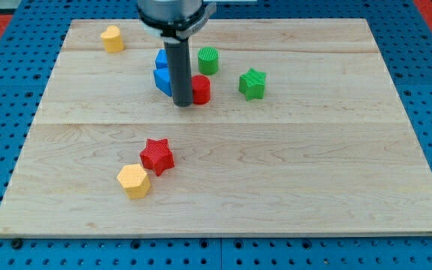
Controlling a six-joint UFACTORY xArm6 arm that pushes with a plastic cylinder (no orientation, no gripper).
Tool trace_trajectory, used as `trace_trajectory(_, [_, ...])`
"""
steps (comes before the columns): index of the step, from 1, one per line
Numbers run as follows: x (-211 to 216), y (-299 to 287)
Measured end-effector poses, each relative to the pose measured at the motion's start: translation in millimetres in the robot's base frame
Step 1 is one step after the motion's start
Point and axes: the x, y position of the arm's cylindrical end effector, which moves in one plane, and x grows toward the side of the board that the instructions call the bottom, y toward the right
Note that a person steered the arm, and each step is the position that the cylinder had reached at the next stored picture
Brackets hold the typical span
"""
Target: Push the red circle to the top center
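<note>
Nearest the camera, low on the counter [336, 210], sits a yellow hexagon block [133, 181]. A red star block [157, 156] touches it, just above and toward the view's right.

Farther back is the busy spot. The dark rod comes down from the view's top, and its tip [183, 104] rests on the wood. This tool has no parts that open or close; it is just one straight stick. The red circle block [200, 88] is right beside the tip, on the view's right, and looks to be touching the rod. A blue block [162, 75] sits on the rod's other side, partly hidden, so its shape is hard to tell.

A little farther back is a green circle block [208, 60], just above the red circle. A green star block [252, 83] is near, toward the view's right. Far back at the view's top left is another yellow block [112, 38].

The red circle is already near the top middle, so only a short push is left. The trouble is the crowd. A push straight up would likely bump the red circle into the green circle. A round block can also slip off the side of a thin rod.
</note>
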Motion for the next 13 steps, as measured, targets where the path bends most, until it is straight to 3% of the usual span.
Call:
trace_trajectory(3, [-28,64])
trace_trajectory(4, [-56,72])
trace_trajectory(5, [-62,114])
trace_trajectory(7, [-41,174])
trace_trajectory(8, [-77,181])
trace_trajectory(9, [-123,109])
trace_trajectory(10, [-112,111])
trace_trajectory(11, [-95,176])
trace_trajectory(12, [-118,218])
trace_trajectory(13, [-162,149])
